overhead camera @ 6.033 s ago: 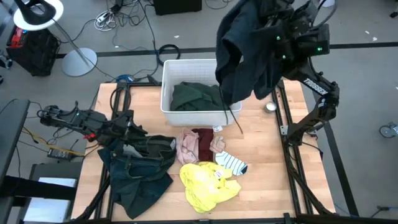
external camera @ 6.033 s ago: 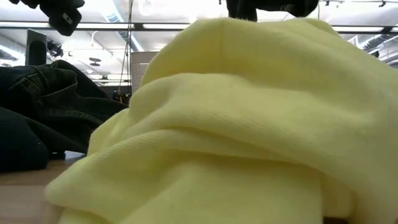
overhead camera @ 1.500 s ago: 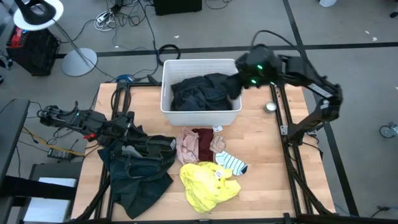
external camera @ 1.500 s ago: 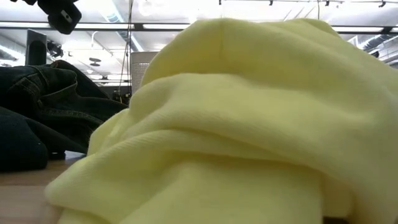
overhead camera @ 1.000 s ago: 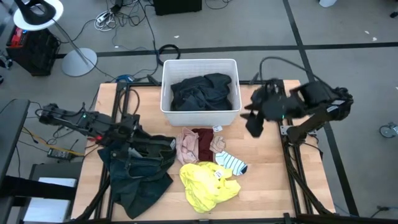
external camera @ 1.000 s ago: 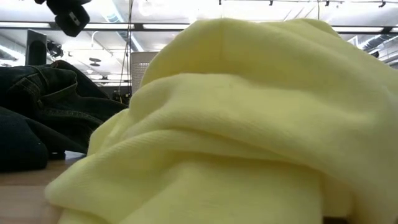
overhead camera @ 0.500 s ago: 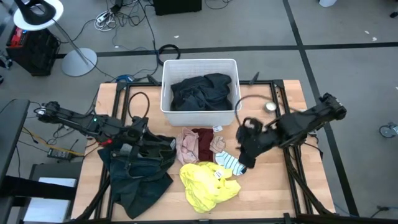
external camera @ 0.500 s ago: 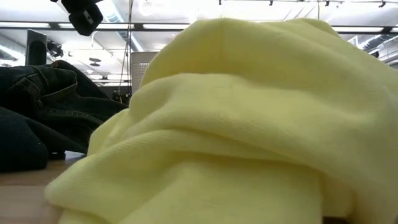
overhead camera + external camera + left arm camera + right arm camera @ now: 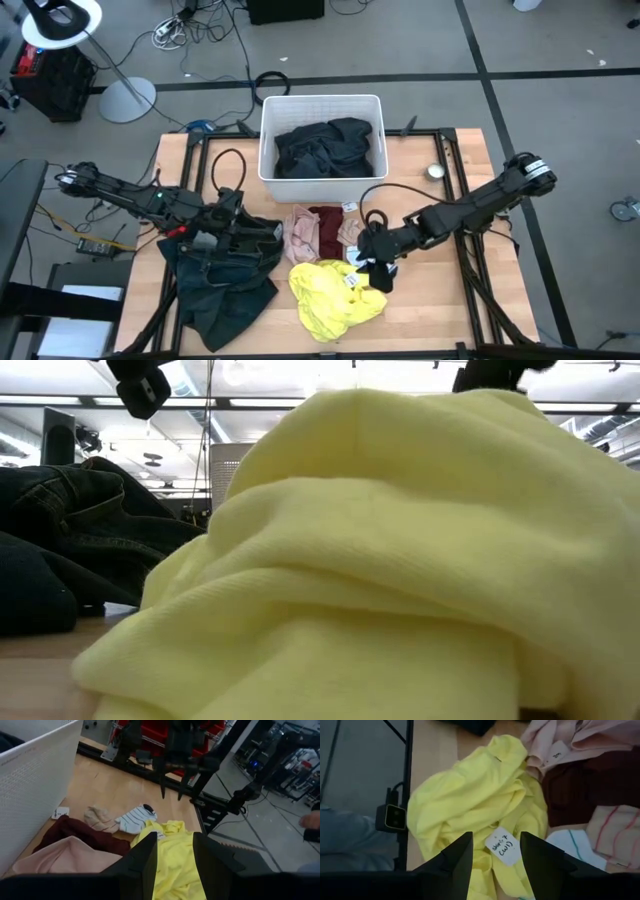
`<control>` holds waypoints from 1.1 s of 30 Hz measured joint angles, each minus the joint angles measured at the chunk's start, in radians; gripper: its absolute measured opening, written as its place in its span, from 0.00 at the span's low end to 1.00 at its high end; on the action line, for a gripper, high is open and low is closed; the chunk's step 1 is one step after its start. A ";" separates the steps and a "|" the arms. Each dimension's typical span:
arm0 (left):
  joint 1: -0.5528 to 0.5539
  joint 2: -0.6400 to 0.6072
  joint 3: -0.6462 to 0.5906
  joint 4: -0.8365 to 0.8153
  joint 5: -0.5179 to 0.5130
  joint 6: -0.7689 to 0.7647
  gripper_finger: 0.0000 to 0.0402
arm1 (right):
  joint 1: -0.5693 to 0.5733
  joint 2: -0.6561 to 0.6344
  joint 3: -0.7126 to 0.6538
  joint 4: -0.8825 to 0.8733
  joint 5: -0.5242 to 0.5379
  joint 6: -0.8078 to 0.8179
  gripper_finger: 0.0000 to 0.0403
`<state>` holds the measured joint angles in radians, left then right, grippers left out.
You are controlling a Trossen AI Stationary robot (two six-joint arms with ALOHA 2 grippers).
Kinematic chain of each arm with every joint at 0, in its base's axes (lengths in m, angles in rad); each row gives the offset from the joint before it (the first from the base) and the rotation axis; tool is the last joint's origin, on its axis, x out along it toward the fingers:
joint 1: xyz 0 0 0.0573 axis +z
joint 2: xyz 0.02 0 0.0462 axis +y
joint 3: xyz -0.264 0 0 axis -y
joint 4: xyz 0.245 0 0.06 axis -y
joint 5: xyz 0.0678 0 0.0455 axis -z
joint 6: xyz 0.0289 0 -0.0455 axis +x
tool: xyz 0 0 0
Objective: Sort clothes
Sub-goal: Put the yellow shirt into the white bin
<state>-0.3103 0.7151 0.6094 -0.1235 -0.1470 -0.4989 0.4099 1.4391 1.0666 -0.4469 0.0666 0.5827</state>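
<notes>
Most low view: yellow garment (image 9: 400,560).

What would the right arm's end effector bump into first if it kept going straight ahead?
Most likely the crumpled bright yellow fabric garment, near its white paper tag. The open right end effector points down at it; the remaining gap is hard to judge.

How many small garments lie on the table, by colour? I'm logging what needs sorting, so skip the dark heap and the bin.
Yellow shirt: 1
Pink piece: 1
Maroon piece: 1
Beige striped piece: 1
White striped sock: 1
Total: 5
</notes>
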 joint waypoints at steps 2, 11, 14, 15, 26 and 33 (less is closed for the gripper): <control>0.000 0.005 0.000 0.003 -0.005 -0.009 0.33 | 0.000 0.000 -0.050 0.080 0.001 0.000 0.41; 0.000 0.021 0.000 -0.001 -0.043 -0.031 0.33 | 0.003 0.000 -0.181 0.295 -0.005 0.006 0.43; 0.000 0.034 0.000 -0.002 -0.043 -0.037 0.33 | 0.020 0.000 -0.177 0.308 -0.007 -0.057 0.47; 0.000 0.036 -0.001 -0.007 -0.043 -0.041 0.33 | 0.025 0.000 -0.171 0.312 -0.009 -0.075 0.49; -0.002 0.064 0.000 0.009 -0.045 -0.060 0.33 | 0.038 0.226 0.005 0.333 -0.009 -0.204 0.73; -0.005 0.064 0.000 0.006 -0.044 -0.073 0.33 | 0.038 0.385 0.165 0.292 -0.011 -0.285 0.80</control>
<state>-0.3153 0.7795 0.6094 -0.1170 -0.1913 -0.5724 0.4477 1.8245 1.2316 -0.1548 0.0551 0.2977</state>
